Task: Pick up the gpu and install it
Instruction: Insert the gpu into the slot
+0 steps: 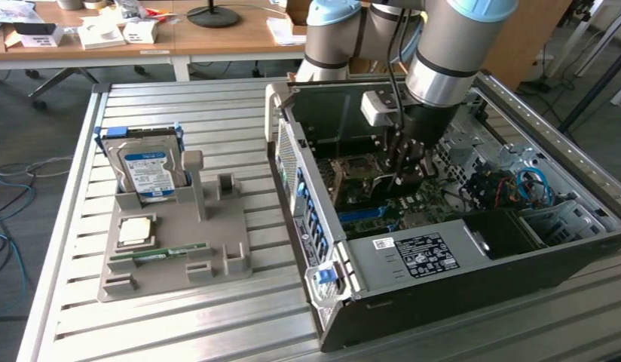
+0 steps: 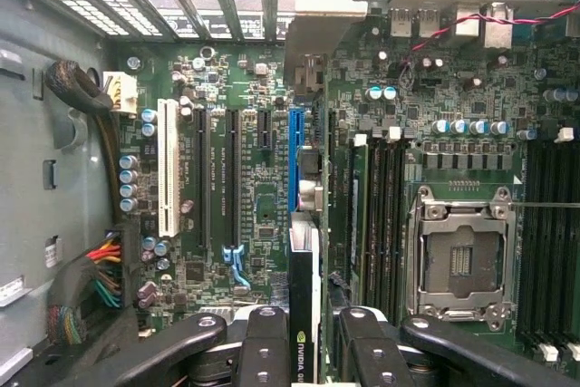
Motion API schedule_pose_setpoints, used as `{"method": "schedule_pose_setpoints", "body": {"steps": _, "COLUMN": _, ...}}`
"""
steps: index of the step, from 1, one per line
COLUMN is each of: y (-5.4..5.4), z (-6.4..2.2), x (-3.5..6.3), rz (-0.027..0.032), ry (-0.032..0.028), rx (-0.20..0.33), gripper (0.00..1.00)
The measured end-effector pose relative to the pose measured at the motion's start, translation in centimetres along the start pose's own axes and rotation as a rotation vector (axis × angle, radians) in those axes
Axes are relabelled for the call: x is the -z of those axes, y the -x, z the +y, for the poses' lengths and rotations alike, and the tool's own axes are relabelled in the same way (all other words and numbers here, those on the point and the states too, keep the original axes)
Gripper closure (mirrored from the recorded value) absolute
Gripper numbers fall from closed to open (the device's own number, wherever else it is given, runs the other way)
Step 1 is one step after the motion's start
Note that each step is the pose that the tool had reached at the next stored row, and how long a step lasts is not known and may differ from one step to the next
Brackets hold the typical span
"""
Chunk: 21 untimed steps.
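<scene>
While the gripper [image 2: 308, 351] hangs inside the open computer case [image 1: 391, 302], its fingers [image 2: 263, 337] are clamped on either side of the gpu [image 2: 303, 287]. The gpu is held edge-on, a dark thin card with a green logo near the grip.

Step in hand, as I read it: pick-up is done and this is the install, with the card carried over the motherboard [image 2: 263, 215]. It sits roughly in line with the blue slot [image 2: 294, 159]. I can't tell whether its lower edge touches the slot or is still clear of it. It's not seated, I'd say.

Seating calls for the card edge to run parallel along the slot, then a straight push with no tilt. The processor socket [image 2: 458, 265] and memory slots [image 2: 376, 215] are close on one side, and the long black slots [image 2: 217, 178] on the other, so there's little room for sideways drift.

The case lies on its side on a slatted metal table [image 1: 190, 324]. The arm [image 1: 446, 45] comes down into it from above.

On the exterior view's left there's a grey holder [image 1: 175, 283], well apart from the case. It has a hard drive [image 1: 150, 177] standing upright, a square chip [image 1: 136, 230] and a green memory stick [image 1: 160, 253] lying flat. I see no card in it.

Further back is a wooden desk [image 1: 230, 41] with boxes and a round black lamp base [image 1: 212, 15]. Loose cables [image 1: 9, 196] lie on the floor.
</scene>
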<state>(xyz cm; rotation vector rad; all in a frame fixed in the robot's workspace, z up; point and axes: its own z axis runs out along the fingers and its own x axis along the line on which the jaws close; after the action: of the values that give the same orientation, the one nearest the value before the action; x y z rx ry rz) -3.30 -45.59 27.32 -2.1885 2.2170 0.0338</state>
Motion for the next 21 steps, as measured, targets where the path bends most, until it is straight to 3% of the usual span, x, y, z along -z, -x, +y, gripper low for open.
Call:
{"method": "schedule_pose_setpoints", "body": {"steps": 11, "y": -0.5, "z": 0.48, "x": 0.02, "rz": 0.0, "ry": -0.0007, "rx": 0.0, "gripper": 0.74}}
{"method": "schedule_pose_setpoints", "body": {"steps": 16, "y": -0.5, "z": 1.48, "x": 0.01, "rz": -0.0001, "ry": -0.0036, "rx": 0.0, "gripper": 0.74}}
{"method": "schedule_pose_setpoints", "body": {"steps": 21, "y": -0.6, "z": 1.71, "x": -0.01, "rz": 0.0, "ry": -0.0037, "rx": 0.0, "gripper": 0.74}}
